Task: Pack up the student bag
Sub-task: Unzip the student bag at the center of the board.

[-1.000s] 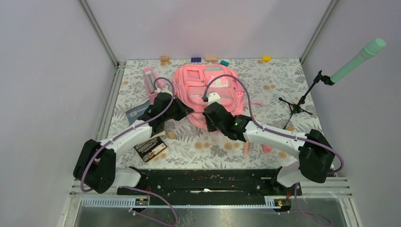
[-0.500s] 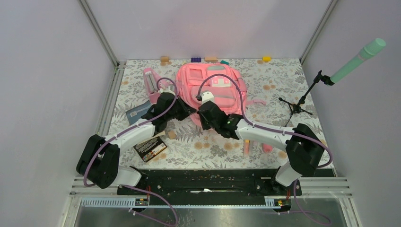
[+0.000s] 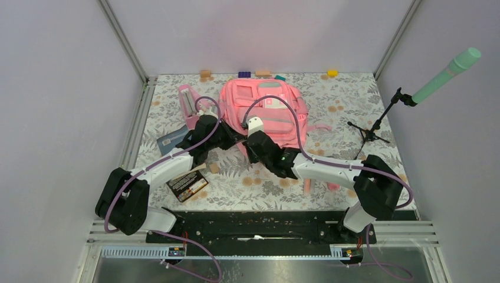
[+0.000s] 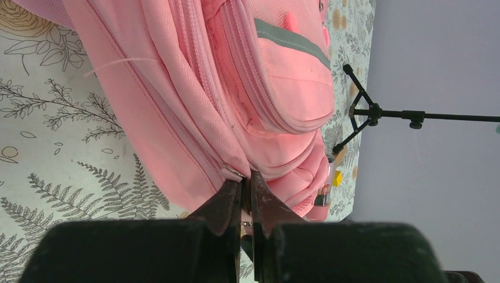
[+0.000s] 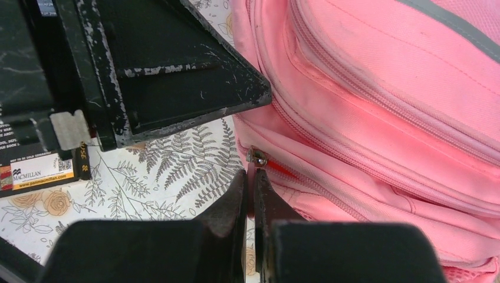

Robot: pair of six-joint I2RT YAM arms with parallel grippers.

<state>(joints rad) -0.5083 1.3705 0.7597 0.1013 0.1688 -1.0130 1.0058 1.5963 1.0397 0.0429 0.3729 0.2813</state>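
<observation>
Left tool (image 4: 244, 190) pinched shut, tips touching a metal zip slider (image 4: 232, 173) on the near lower edge of the student bag (image 4: 194, 88); too small to tell whether a tab is caught between the tips. Right tool (image 5: 250, 184) likewise shut, tips just below a second zip slider (image 5: 257, 157) with a pink pull. Pink student bag flat, front pockets up, at the middle rear of the floral bench (image 3: 354, 100). Near the left arm, a dark book (image 3: 187, 184) and a small pink stand (image 3: 187, 101). At right, a black tripod (image 3: 370, 127) with a mint-green tube (image 3: 447, 75).
</observation>
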